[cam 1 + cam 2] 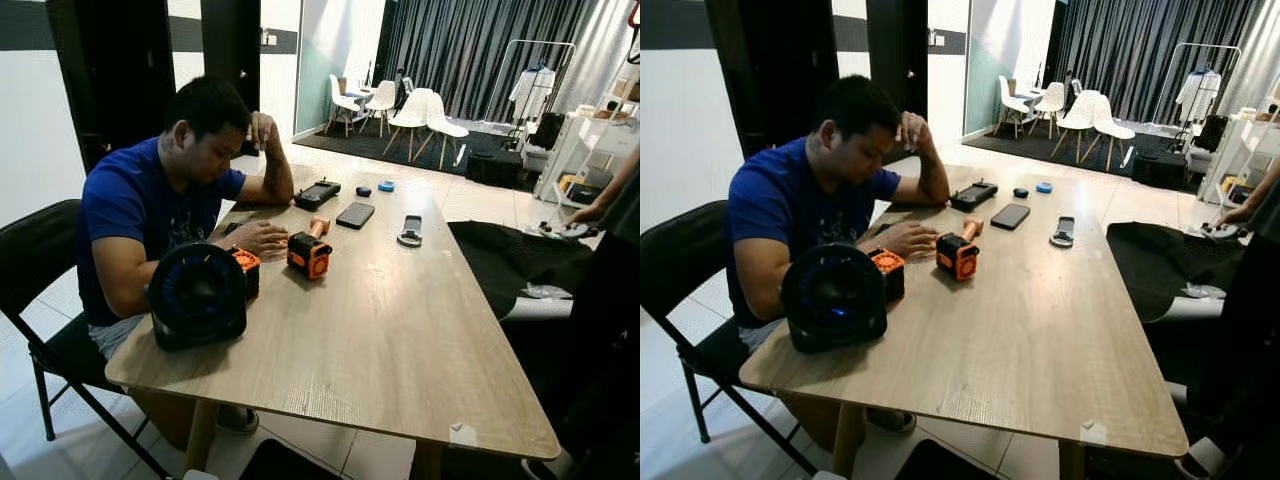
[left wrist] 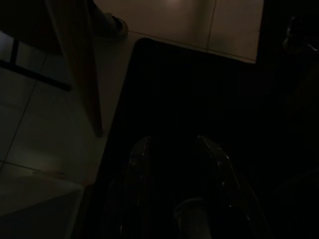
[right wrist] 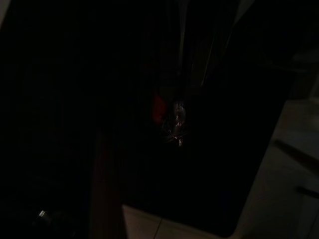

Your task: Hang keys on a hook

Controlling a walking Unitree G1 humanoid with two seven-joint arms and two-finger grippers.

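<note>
Dangling in dark | keys [image 3: 175, 124] | red tag, long axis unclear

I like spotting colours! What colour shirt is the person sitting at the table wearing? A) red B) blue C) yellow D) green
B: the person sitting on the black chair at the wooden table wears a blue short-sleeved shirt.
</note>
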